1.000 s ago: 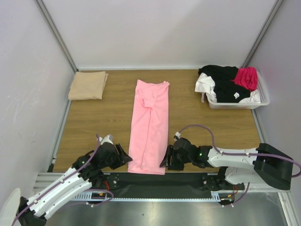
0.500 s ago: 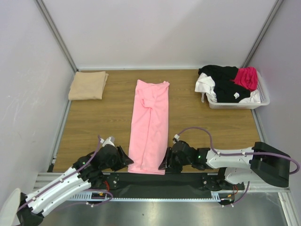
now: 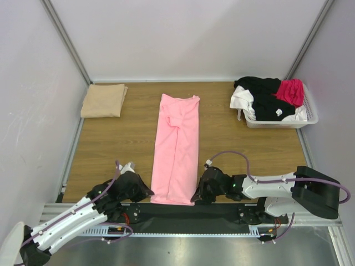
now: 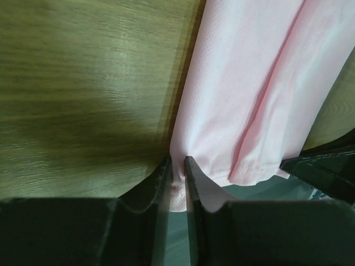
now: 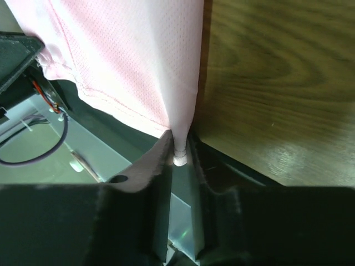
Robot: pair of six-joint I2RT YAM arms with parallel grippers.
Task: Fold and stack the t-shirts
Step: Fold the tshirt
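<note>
While the light pink cloth t-shirt (image 3: pixel 177 147) lies as a long, lengthwise-folded strip at the middle of the wooden bench (image 3: pixel 122 149), left fingers (image 4: pixel 161 180) pinch its near-left hem corner; right fingers (image 5: pixel 158 166) pinch the near-right corner, both at the bench's near edge.

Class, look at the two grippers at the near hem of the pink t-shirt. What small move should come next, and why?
Probably lift both near corners together a little, ready to carry the hem toward the collar. The left gripper and right gripper each appear pinched on a near corner of the pink t-shirt, which lies flat in a long strip, not yet halved.
</note>
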